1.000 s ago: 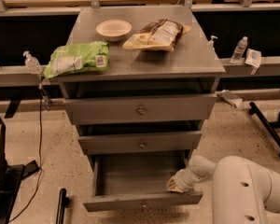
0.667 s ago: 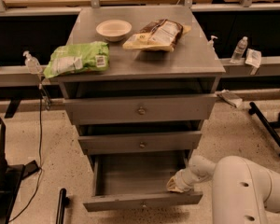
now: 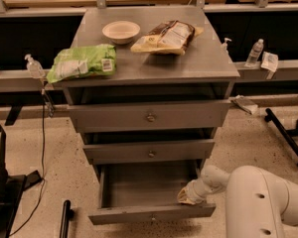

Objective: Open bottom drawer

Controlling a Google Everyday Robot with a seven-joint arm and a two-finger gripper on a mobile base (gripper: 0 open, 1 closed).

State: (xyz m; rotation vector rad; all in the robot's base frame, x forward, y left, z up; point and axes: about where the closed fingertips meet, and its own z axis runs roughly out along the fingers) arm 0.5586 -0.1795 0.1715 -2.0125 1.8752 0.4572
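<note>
The bottom drawer (image 3: 151,213) of the grey metal cabinet stands pulled out, its inside bare and its flat front low in the camera view with a small round knob at the centre. My gripper (image 3: 188,196) sits at the drawer's right front corner, just inside the front panel, at the end of my white arm (image 3: 258,202), which comes in from the lower right. The middle drawer (image 3: 150,152) and top drawer (image 3: 149,116) above it are partly open.
On the cabinet top lie a green bag (image 3: 82,62), a white bowl (image 3: 120,31) and a brown and yellow snack bag (image 3: 168,36). Bottles stand on side ledges (image 3: 256,52). A black stand (image 3: 0,182) is at the left, black legs (image 3: 287,138) at the right.
</note>
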